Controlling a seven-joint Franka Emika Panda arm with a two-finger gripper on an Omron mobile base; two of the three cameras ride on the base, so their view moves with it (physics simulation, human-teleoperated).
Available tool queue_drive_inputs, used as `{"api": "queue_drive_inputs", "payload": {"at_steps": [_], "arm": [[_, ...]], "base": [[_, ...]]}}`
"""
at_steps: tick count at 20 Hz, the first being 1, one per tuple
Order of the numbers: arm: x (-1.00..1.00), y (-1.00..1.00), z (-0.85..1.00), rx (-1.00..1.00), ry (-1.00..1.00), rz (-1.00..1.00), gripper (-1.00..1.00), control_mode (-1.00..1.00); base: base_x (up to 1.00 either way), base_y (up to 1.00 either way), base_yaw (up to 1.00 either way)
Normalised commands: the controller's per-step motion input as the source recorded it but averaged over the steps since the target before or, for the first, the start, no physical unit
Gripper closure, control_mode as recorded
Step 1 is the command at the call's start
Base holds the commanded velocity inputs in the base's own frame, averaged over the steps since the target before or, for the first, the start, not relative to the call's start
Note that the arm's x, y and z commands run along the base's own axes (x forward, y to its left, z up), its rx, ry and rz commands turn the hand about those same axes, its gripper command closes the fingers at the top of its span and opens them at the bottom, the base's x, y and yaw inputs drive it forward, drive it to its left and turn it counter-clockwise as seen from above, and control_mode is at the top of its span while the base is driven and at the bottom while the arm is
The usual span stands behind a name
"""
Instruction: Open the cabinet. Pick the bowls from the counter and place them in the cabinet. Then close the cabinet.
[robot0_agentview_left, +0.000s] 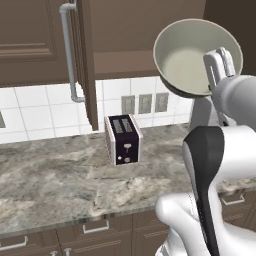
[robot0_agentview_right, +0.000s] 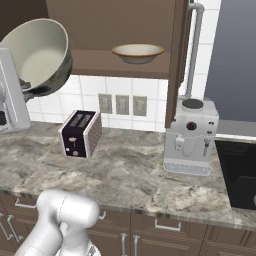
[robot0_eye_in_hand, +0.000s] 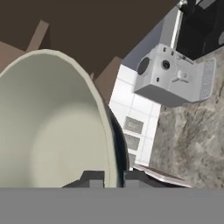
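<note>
The deep greyish-cream bowl (robot0_agentview_left: 190, 52) hangs tilted in the air above the counter (robot0_agentview_left: 55, 175), level with the cabinet's shelf. My gripper (robot0_agentview_left: 216, 62) is shut on its rim. In the right base view the same bowl (robot0_agentview_right: 37, 52) is at the upper left with the gripper (robot0_agentview_right: 24, 86) below it. In the hand view the bowl (robot0_eye_in_hand: 48, 122) sits with its rim pinched between the fingertips (robot0_eye_in_hand: 92, 177). The cabinet (robot0_agentview_right: 100, 62) stands open, its door (robot0_agentview_right: 177, 60) swung out edge-on. The shallower cream bowl (robot0_agentview_right: 137, 52) with an orange rim rests on the shelf inside.
A dark toaster (robot0_agentview_left: 123, 139) stands on the counter below the open cabinet. A silver coffee machine (robot0_agentview_right: 190, 137) is to its right, with a dark sink (robot0_agentview_right: 240, 170) beyond. The other open door (robot0_agentview_left: 89, 65) with its bar handle (robot0_agentview_left: 70, 55) juts out left of the bowl.
</note>
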Motion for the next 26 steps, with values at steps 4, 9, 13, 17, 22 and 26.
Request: {"api": "queue_drive_inputs", "payload": {"at_steps": [4,9,13,17,22,26], "arm": [[0.25,0.00,0.11,0.00,0.00,0.00,1.00,-1.00],[0.20,0.00,0.24,0.00,0.04,0.00,1.00,-1.00],[0.27,0.03,0.16,0.00,0.00,0.00,1.00,-1.00],[0.37,0.05,0.12,-0.01,0.01,0.00,1.00,-1.00],[0.37,0.11,0.07,-0.01,0.01,0.00,1.00,-1.00],[0.36,0.07,0.00,0.00,0.00,0.00,1.00,-1.00]], "base": [[0.00,0.00,0.00],[0.00,0.00,0.00],[0.00,0.00,0.00],[0.00,0.00,0.00],[0.00,0.00,0.00],[0.00,0.00,0.00]]}}
